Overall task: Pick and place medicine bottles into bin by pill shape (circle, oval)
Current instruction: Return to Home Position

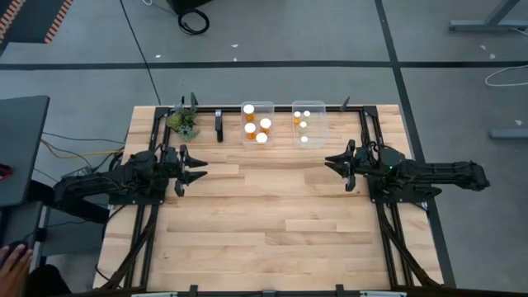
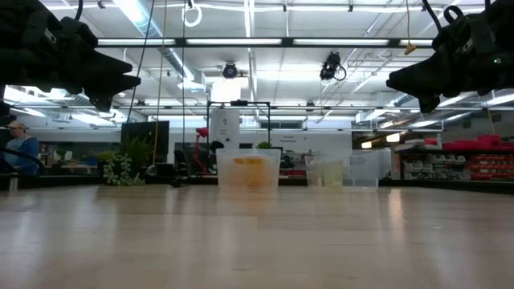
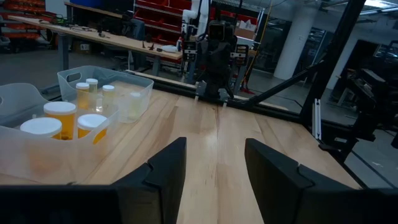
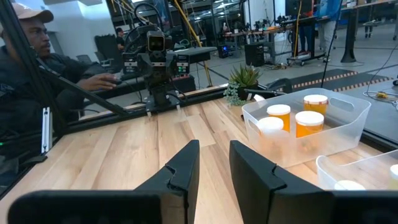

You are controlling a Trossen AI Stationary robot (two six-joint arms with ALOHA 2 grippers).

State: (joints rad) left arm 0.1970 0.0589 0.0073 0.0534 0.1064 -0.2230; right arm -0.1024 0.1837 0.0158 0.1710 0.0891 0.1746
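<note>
The medicine bottles [image 1: 261, 138] are all held in two clear bins set side by side at the table's [image 1: 272, 214] far edge. Four wider bottles with white caps are seen upright in the left bin [image 1: 257, 105]. The slimmer ones are gathered in the right bin [image 1: 308, 105]; four seem to be there, though the small caps are hard to count from above. No bottle is seen on the bare wood.

The left gripper [image 1: 201, 170] is held above the table near its left side, nearer than the bins and well apart from them, pointed toward the middle. Its fingers [image 3: 168, 171] are spread wide and nothing is held between them. The right gripper [image 1: 327, 161] is held likewise near the right side, facing the left one, just as far from the bottles. Its fingers [image 4: 183, 168] are parted by a narrower gap, also with nothing in it.

A small green plant [image 1: 183, 122] is placed left of the bins at the far edge. A person [image 4: 25, 68] in a cap is seated beyond the table's left side.
</note>
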